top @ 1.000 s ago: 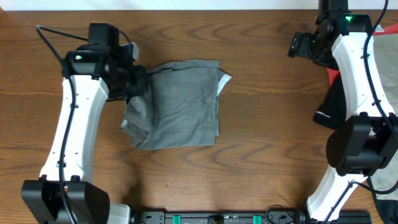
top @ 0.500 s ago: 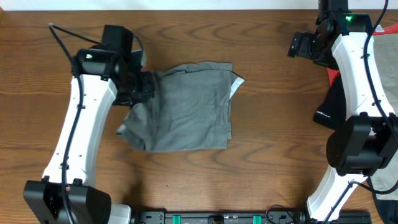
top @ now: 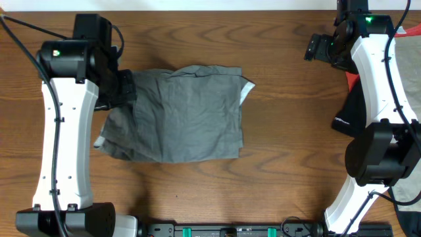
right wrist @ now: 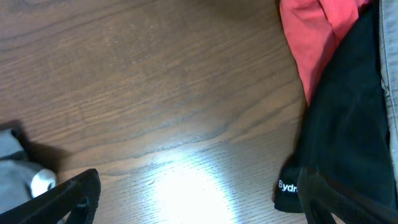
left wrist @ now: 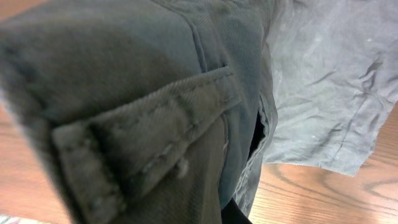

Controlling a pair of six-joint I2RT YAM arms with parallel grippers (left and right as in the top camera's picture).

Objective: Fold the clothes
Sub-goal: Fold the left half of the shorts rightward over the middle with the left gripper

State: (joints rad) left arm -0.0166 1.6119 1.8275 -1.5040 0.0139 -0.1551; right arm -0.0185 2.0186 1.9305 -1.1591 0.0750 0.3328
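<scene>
The grey-olive shorts [top: 181, 115] lie partly on the wooden table, left of the middle, with their left part held up. My left gripper [top: 125, 89] is shut on their upper left edge. In the left wrist view the shorts [left wrist: 155, 106] fill the frame with a stitched band close up, and the fingers are almost fully hidden. My right gripper [top: 317, 47] is open and empty at the far right, above bare wood [right wrist: 199, 199]. A black garment with a white logo [top: 348, 108] [right wrist: 348, 124] and a red-orange garment [top: 352, 79] [right wrist: 311, 31] lie at the right edge.
A beige cloth [top: 411, 187] shows at the bottom right corner. The right arm's column [top: 378, 151] stands over the pile of garments. A corner of the shorts [right wrist: 15, 158] shows at the left of the right wrist view.
My left gripper has moved left with the shorts' edge, first right then back left. The shorts are now spread wider to the left. The right arm has not moved.
</scene>
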